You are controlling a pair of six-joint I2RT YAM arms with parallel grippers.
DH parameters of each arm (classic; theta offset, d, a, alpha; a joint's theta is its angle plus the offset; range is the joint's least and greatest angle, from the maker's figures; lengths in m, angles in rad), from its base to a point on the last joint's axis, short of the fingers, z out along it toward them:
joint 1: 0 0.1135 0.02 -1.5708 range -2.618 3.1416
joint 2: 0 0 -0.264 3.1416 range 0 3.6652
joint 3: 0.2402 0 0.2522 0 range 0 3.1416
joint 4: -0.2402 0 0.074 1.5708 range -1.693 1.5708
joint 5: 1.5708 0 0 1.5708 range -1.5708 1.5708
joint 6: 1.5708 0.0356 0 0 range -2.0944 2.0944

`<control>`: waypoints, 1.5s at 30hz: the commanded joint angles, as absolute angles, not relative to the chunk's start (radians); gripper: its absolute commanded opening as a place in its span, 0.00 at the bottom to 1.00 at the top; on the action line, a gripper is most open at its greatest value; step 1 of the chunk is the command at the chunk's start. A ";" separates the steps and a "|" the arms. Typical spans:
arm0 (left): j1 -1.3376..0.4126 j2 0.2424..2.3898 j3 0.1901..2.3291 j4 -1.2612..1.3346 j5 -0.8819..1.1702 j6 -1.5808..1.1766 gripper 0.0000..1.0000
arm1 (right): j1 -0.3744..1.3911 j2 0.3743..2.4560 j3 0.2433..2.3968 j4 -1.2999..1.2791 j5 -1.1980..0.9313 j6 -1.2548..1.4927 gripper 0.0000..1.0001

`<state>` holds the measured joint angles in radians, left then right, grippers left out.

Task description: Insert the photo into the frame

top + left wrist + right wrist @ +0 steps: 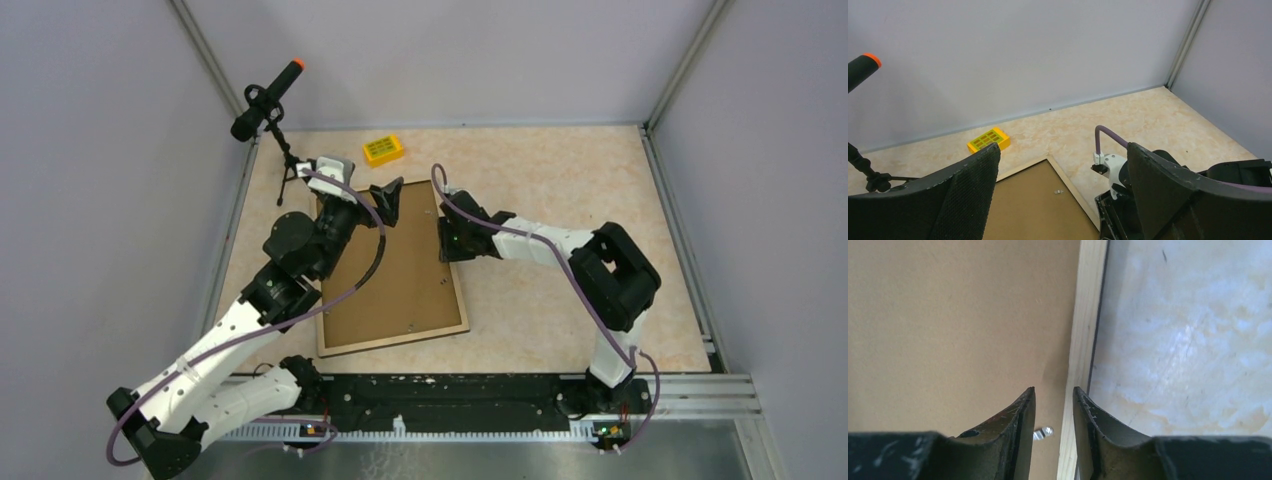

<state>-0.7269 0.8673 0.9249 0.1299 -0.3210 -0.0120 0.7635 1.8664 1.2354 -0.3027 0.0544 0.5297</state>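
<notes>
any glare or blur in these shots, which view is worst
Right wrist is worst: a pale bluish sheen whitens the table right of the frame rail, and the right gripper up close is soft. Left wrist: the left gripper is dark and a bit soft, the far wall clear. Top external: even light, only faint shadows.

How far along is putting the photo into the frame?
Done: nothing visible; the frame lies back up with the backing in it, and no photo is in sight. In hand: the right hand sits at the frame's edge by a tab, grip unclear; the left hand hovers open. Left: probably inserting the photo.
</notes>
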 commanded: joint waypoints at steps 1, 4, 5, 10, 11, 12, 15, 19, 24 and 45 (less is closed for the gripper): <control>-0.723 0.841 0.937 0.151 -0.300 -0.048 0.99 | 0.785 1.803 1.148 -0.370 0.090 0.573 0.33; -0.723 0.840 0.937 0.150 -0.301 -0.051 0.99 | 0.786 1.786 1.137 -0.398 0.110 0.578 0.33; -0.723 0.838 0.937 0.149 -0.299 -0.053 0.99 | 0.787 1.784 1.130 -0.399 0.107 0.578 0.33; -0.723 0.834 0.935 0.149 -0.298 -0.061 0.99 | 0.788 1.784 1.101 -0.414 0.112 0.586 0.35; -0.723 0.835 0.934 0.150 -0.301 -0.058 0.99 | 0.789 1.783 1.094 -0.416 0.113 0.586 0.35; -0.723 0.836 0.933 0.149 -0.305 -0.057 0.99 | 0.789 1.781 1.089 -0.419 0.114 0.586 0.35; -0.723 0.843 0.934 0.150 -0.306 -0.054 0.99 | 0.788 1.756 1.068 -0.424 0.133 0.576 0.29; -0.723 0.844 0.934 0.149 -0.291 -0.064 0.99 | 0.778 1.720 1.066 -0.438 0.137 0.479 0.12; -0.723 0.849 0.934 0.147 -0.292 -0.069 0.99 | 0.717 1.705 1.079 -0.477 0.110 0.318 0.00; -0.724 0.849 0.937 0.139 -0.235 -0.121 0.99 | 0.685 1.641 1.146 -0.676 0.161 0.530 0.79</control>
